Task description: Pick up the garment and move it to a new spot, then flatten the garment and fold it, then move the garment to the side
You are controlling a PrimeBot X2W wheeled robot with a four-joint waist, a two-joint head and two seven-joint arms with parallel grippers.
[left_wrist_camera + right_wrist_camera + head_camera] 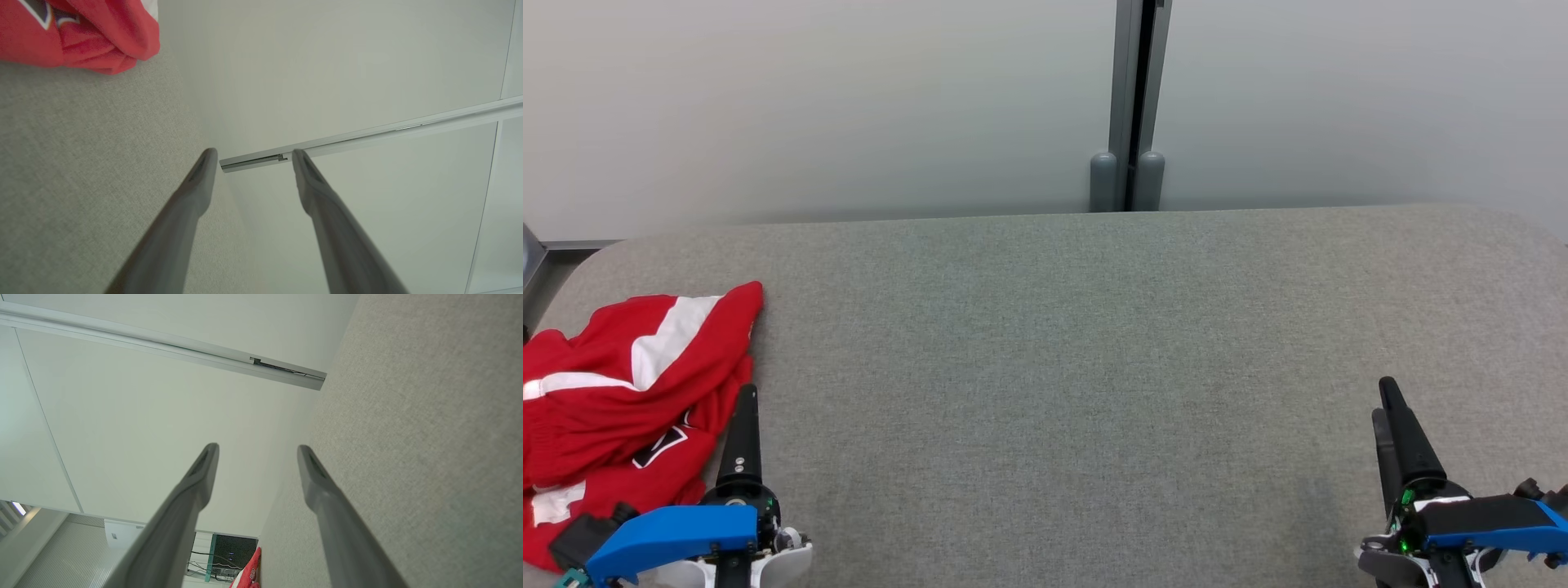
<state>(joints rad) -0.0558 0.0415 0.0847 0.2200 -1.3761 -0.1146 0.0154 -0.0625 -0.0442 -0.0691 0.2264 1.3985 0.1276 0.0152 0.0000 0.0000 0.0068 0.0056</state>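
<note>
Head view: garment [621,392] bunched at the table's [1094,367] left edge. The left gripper [745,402], fingers apart like the right gripper [1384,400], should pinch a thick fold.

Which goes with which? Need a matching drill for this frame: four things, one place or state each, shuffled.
Column A
1. garment
2. left gripper
3. right gripper
4. grey post

Column B
a. upright against the wall, behind the table
b. open, at the table's near right
c. crumpled, red and white, at the table's left end
d. open, right beside the garment

Pairs: 1-c, 2-d, 3-b, 4-a
</note>
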